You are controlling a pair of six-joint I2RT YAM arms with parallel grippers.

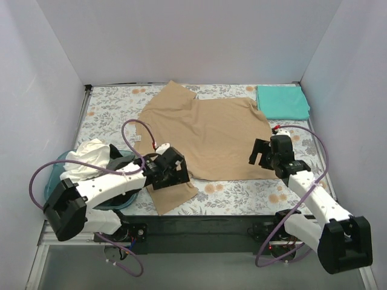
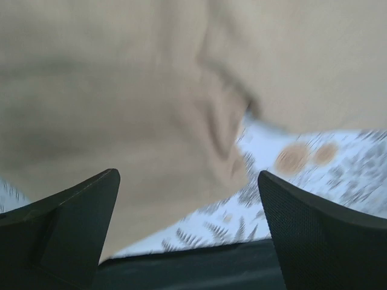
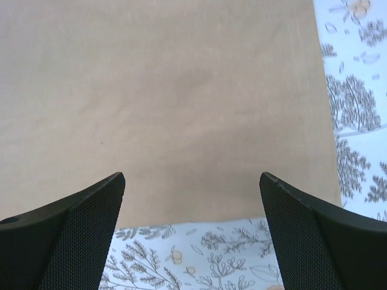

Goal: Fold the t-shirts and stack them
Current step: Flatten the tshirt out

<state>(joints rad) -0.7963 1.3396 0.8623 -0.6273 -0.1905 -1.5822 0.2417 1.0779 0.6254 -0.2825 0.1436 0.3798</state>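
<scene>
Nearest, the left gripper [image 2: 187, 175] and the right gripper [image 3: 192, 175] gape wide; we advise pinching the tan t-shirt [image 1: 205, 133] evenly along its near edge.

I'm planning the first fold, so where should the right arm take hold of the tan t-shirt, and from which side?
Probably its near right corner. The tan t-shirt lies flat there, with two straight edges meeting on the table. Come down from the near side with the open right gripper and pinch just inside the edge.
</scene>
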